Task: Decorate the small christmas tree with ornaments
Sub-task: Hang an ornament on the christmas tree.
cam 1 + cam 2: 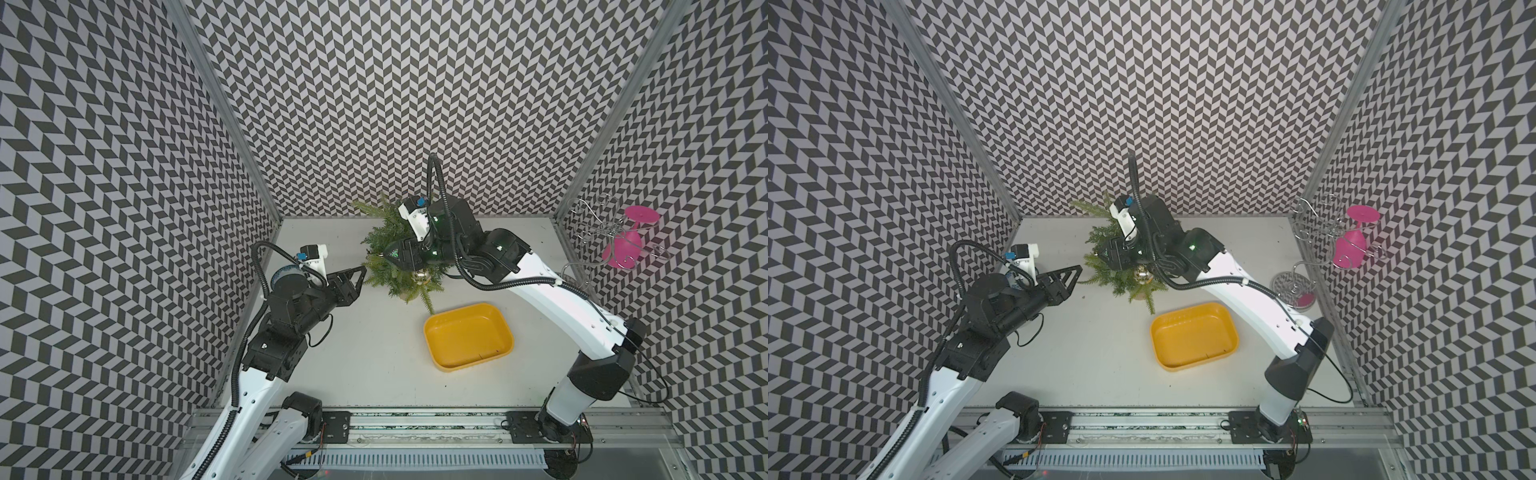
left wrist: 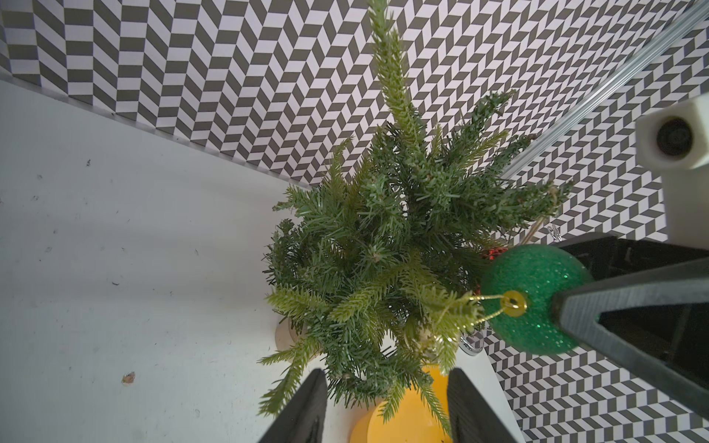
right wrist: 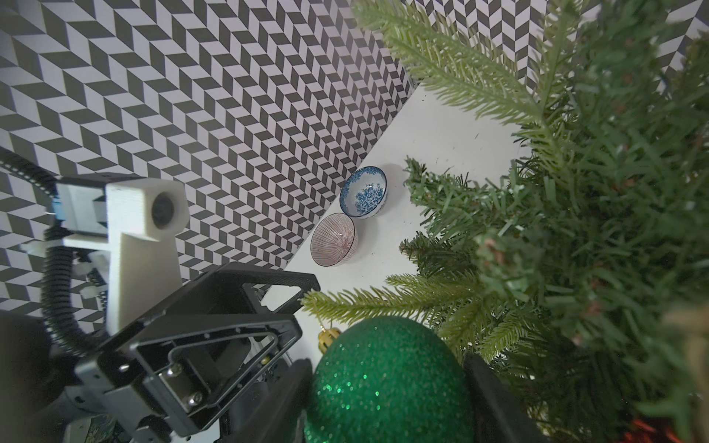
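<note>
The small christmas tree (image 1: 384,232) (image 1: 1100,239) stands at the back of the table. My right gripper (image 1: 391,255) (image 3: 387,368) reaches into its left side, shut on the green glittery ornament (image 3: 387,383) (image 2: 533,295). In the left wrist view that ornament's gold string loop lies over a branch tip (image 2: 458,307). A gold ornament (image 1: 422,276) (image 1: 1142,274) hangs on the tree's front. A bit of a red ornament (image 2: 495,253) shows among the branches. My left gripper (image 1: 353,278) (image 2: 387,414) is open and empty, just left of the tree.
An empty yellow tray (image 1: 469,338) (image 1: 1194,336) sits in front of the tree. A wire rack (image 1: 598,232) with a pink goblet (image 1: 627,245) stands at the right wall. Two small bowls, one blue-patterned (image 3: 363,191) and one pink-striped (image 3: 333,239), sit by the left wall.
</note>
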### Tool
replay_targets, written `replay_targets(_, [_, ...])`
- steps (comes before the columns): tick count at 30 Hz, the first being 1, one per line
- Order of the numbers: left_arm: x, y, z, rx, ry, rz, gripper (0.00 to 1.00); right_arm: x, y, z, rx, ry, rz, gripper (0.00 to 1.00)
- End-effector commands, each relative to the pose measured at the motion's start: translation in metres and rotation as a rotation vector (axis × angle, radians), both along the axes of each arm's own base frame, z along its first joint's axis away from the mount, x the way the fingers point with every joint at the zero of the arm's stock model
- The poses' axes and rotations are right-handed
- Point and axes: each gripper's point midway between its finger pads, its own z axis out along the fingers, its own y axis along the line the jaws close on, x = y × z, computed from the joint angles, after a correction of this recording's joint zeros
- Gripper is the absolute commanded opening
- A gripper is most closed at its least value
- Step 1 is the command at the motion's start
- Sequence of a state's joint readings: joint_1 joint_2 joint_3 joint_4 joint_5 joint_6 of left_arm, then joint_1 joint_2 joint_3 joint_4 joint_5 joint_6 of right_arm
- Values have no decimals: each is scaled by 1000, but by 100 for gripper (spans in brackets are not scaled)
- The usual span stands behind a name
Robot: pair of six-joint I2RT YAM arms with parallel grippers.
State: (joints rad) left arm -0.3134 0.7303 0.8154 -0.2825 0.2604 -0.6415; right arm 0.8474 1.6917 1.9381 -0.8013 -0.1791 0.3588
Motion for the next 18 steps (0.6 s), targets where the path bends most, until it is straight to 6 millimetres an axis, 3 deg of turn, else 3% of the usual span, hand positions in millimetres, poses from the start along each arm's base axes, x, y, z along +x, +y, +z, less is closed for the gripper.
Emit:
replay_targets(1, [2, -2, 16, -10, -54, -14, 53, 0, -4, 24, 64, -54, -10, 58])
replay_targets(18, [11, -7, 37, -28, -99, -28, 56, 15, 4, 30, 106, -39, -39, 58])
